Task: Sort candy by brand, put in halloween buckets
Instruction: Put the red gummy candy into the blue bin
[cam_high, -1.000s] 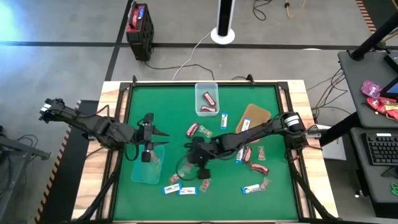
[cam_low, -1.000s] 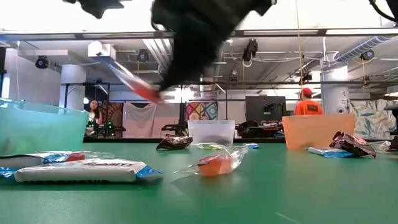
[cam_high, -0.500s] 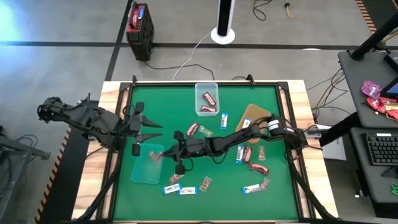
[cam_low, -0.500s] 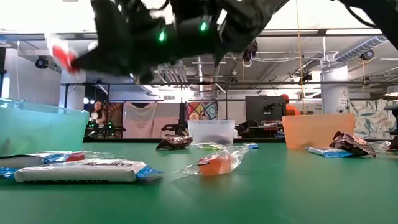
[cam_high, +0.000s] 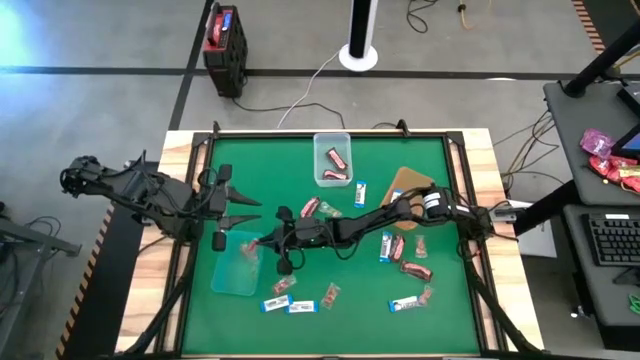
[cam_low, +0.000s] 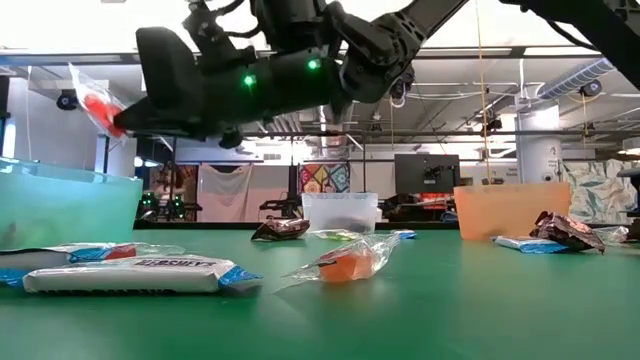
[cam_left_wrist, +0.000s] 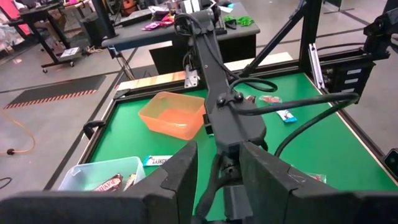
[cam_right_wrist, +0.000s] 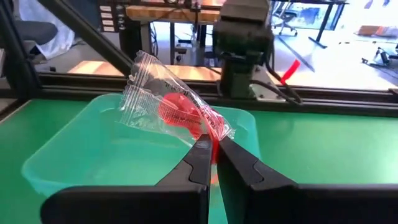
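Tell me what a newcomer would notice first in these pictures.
First, the right hand, stretched across the green table, pinching a clear-wrapped red candy over the teal tub at the table's left side. Next, the left hand, open and waiting just beyond that tub. Then the loose candies scattered over the right half.

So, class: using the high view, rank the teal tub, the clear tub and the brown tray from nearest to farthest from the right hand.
1. The teal tub, at the table's left front; the right hand hangs at its edge, gripping a clear-wrapped red candy.
2. The clear tub, at the table's back middle.
3. The brown tray, toward the right.
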